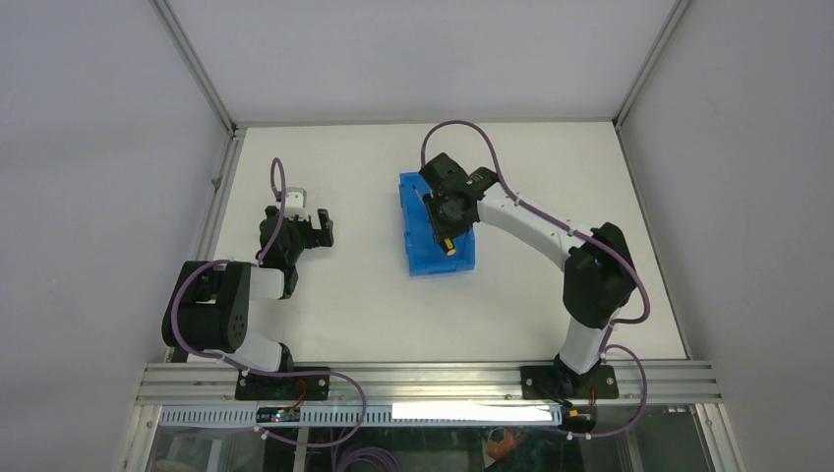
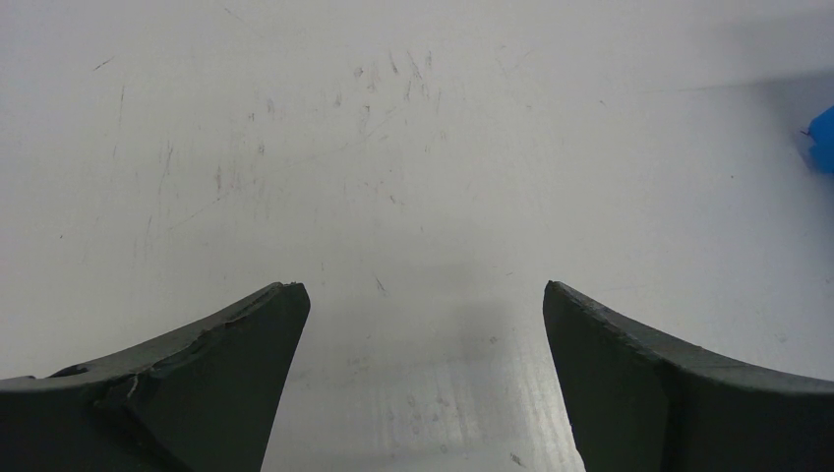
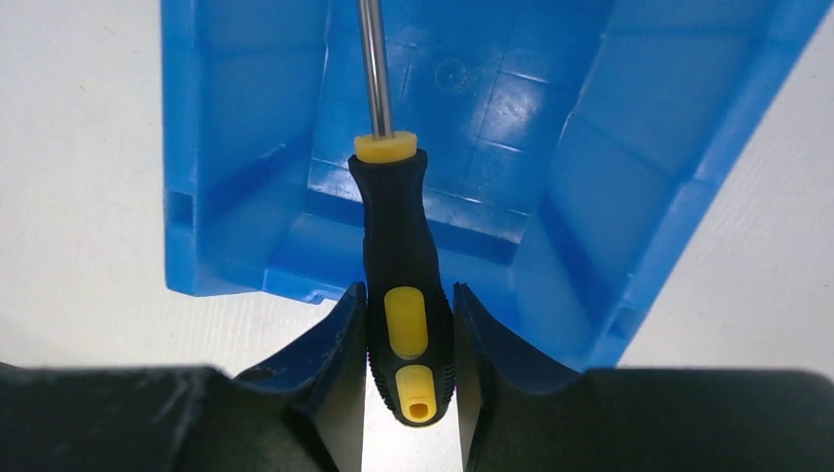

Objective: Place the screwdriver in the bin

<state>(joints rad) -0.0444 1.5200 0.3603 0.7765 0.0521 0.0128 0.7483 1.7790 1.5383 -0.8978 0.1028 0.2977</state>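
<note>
Holding the black-and-yellow-handled screwdriver (image 3: 405,246) clamped in the right gripper (image 3: 405,300) over the blue ribbed plastic bin (image 3: 600,147), not yet releasing it, with the left gripper (image 2: 423,295) spread apart.

Scuffed white rectangular tabletop (image 1: 374,305), plain pale grey wall panels (image 1: 423,59) on three sides, grooved aluminium rail (image 1: 423,379) along its near edge.

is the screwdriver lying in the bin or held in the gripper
Held: the right gripper is shut on the screwdriver by its handle, and the shaft reaches out over the floor of the bin.
</note>
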